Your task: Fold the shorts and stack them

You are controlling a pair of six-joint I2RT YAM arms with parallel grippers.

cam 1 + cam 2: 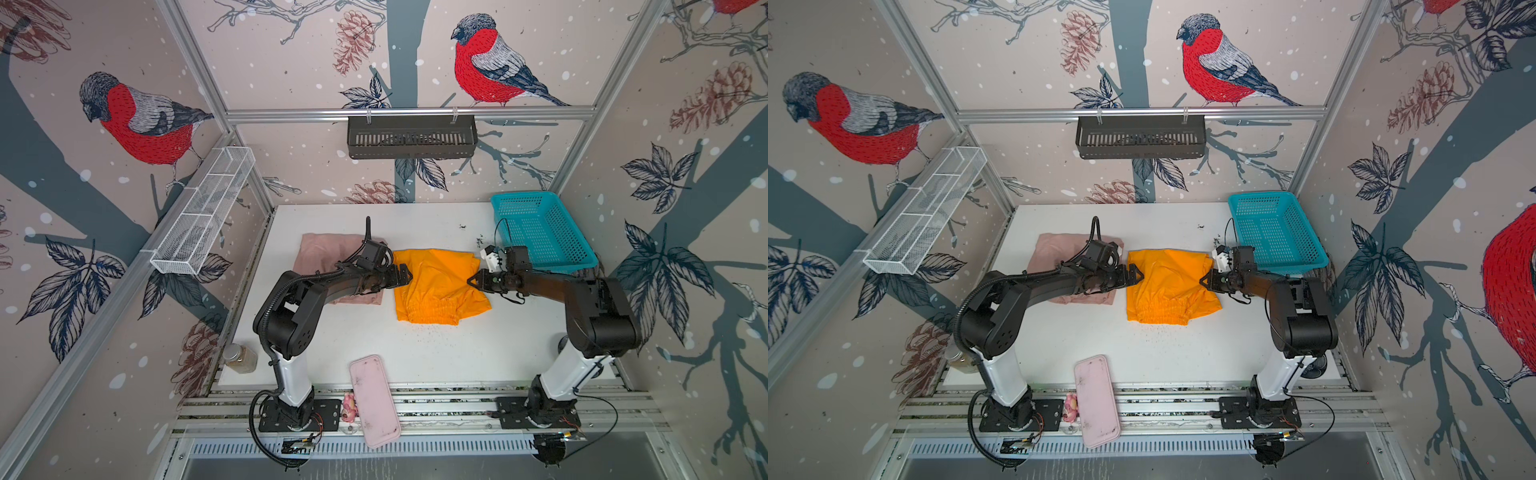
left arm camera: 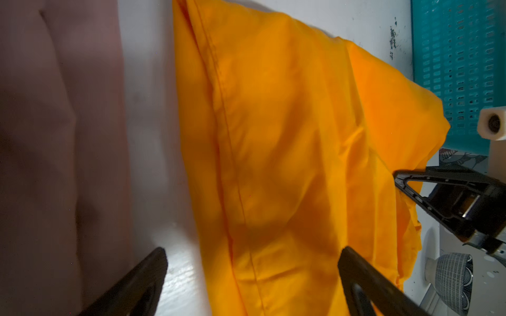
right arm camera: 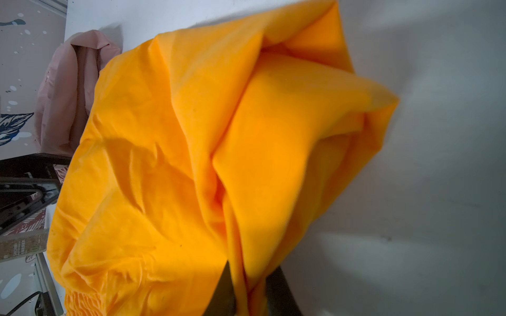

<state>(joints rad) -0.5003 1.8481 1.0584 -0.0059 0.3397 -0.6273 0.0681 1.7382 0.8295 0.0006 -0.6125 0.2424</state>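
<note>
Roughly half the job looked done: of the 2 garments, the pink shorts (image 1: 320,254) lay flat in a compact folded rectangle on the left of the white worktop (image 1: 415,357), partly under the left arm, while the orange shorts (image 1: 436,291) sat just beside them in the middle, rumpled, with the elastic waist toward the near edge and 1 side doubled over. The right gripper (image 1: 472,282) had its fingers drawn in on a fold of orange cloth at the garment's right edge, and the right wrist view showed the fabric pinched between them. The left gripper (image 1: 405,274) was spread wide at the opposite edge with nothing in it. By my judgement, the orange pair had yet to be folded neatly and then set on the pink pair. A teal mesh basket (image 1: 524,194) stood close behind the right arm at the far right corner and could crowd a lift on that side. A pink oblong tray (image 1: 374,401) and a jar (image 1: 240,357) sat at the near edge, well apart from the cloth, and dark crumbs (image 1: 432,329) dotted the worktop just in front of the waistband.
</note>
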